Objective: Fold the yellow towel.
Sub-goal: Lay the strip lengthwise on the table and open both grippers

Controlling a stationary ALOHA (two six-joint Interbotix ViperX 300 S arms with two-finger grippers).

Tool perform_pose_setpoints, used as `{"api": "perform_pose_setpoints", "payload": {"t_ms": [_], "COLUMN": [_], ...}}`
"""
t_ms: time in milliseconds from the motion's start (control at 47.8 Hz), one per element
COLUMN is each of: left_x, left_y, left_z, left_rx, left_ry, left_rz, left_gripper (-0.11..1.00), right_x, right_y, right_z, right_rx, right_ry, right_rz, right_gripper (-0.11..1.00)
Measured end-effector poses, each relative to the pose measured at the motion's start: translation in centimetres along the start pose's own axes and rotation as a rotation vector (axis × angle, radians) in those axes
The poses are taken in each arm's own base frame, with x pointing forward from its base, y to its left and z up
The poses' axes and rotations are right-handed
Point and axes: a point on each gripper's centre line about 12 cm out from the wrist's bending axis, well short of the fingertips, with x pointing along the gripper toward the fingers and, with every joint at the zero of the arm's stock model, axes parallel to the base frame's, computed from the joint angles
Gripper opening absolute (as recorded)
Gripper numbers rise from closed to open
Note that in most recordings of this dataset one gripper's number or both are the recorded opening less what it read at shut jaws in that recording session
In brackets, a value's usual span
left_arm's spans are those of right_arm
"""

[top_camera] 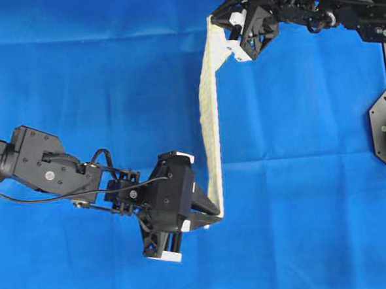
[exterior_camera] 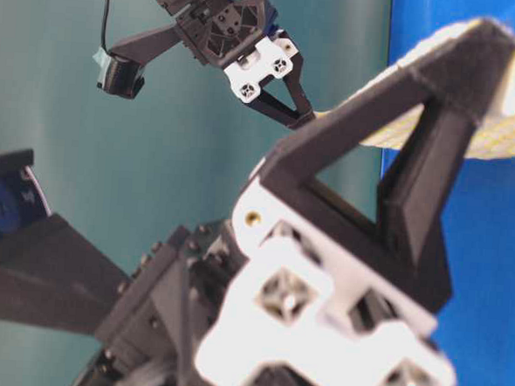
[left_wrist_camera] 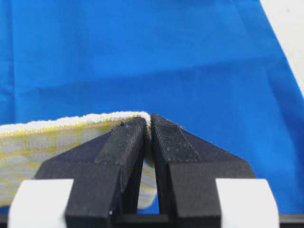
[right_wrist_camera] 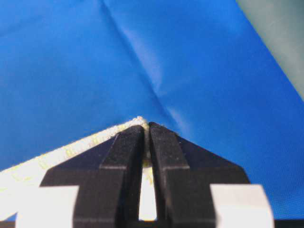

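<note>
Both my claws, left (top_camera: 218, 216) and right (top_camera: 220, 39), pinched tight on corners of thin white yellow-checked woven towel (top_camera: 210, 117), lifted taut above plain blue cloth (top_camera: 77, 79). Fold itself not laid down yet.

The yellow towel (left_wrist_camera: 57, 142) is cut off at the left wrist view's left edge; its corner hides between the fingers (left_wrist_camera: 124, 142).
</note>
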Motion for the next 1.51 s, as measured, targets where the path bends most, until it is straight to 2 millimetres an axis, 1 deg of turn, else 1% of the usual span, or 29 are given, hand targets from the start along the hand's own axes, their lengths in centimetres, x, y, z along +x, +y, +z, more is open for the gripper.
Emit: {"api": "perform_pose_setpoints", "payload": {"t_ms": [84, 167, 314, 418, 523, 586, 690, 816, 921, 1004, 1130, 1234, 1360, 1506], "left_x": [0.4, 1.0, 2.8, 4.1, 5.1, 5.6, 6.2, 6.1, 5.8, 5.2, 3.6, 2.3, 0.8, -0.4], "left_y": [0.4, 1.1, 2.1, 2.4, 2.7, 2.9, 3.3, 3.8, 4.1, 4.2, 4.3, 4.2, 3.6, 3.0], "left_z": [0.8, 1.6, 3.2, 4.3, 5.1, 5.0, 4.1, 1.7, -0.6, -2.6, -4.5, -5.8, -7.6, -8.8], "left_rx": [0.000, 0.008, 0.065, 0.107, 0.140, 0.156, 0.158, 0.156, 0.150, 0.141, 0.107, 0.068, 0.018, -0.001], "left_ry": [-0.019, -0.039, -0.073, -0.100, -0.117, -0.116, -0.095, -0.064, -0.073, -0.080, -0.079, -0.073, -0.054, -0.045], "left_rz": [0.006, 0.020, 0.039, 0.046, 0.053, 0.056, 0.061, 0.068, 0.074, 0.078, 0.081, 0.078, 0.067, 0.054], "left_gripper": [0.03, 0.03, 0.03, 0.03, 0.03, 0.03, 0.03, 0.03, 0.03, 0.03, 0.03, 0.03, 0.03, 0.03], "right_x": [-0.4, -1.2, -2.8, -4.1, -4.9, -5.0, -4.7, -3.6, -2.0, -0.2, 2.4, 4.5, 6.3, 8.1], "right_y": [-0.6, -1.5, -2.7, -3.2, -3.6, -3.6, -3.9, -4.0, -4.0, -3.7, -2.8, -1.8, -0.7, 0.6], "right_z": [-0.2, -0.3, -0.9, -1.5, -1.8, -1.9, -2.1, -2.0, -1.8, -1.5, -0.9, -0.3, 0.3, 0.4], "right_rx": [0.009, 0.020, 0.036, 0.046, 0.053, 0.053, 0.058, 0.060, 0.052, 0.039, 0.014, -0.001, -0.018, -0.036], "right_ry": [-0.001, -0.009, -0.021, -0.030, -0.034, -0.030, -0.011, 0.008, 0.034, 0.054, 0.073, 0.079, 0.080, 0.087], "right_rz": [-0.012, -0.030, -0.055, -0.067, -0.075, -0.077, -0.082, -0.086, -0.086, -0.078, -0.060, -0.042, -0.021, 0.000], "right_gripper": [0.03, 0.03, 0.03, 0.03, 0.03, 0.03, 0.03, 0.03, 0.03, 0.03, 0.03, 0.03, 0.03, 0.03]}}
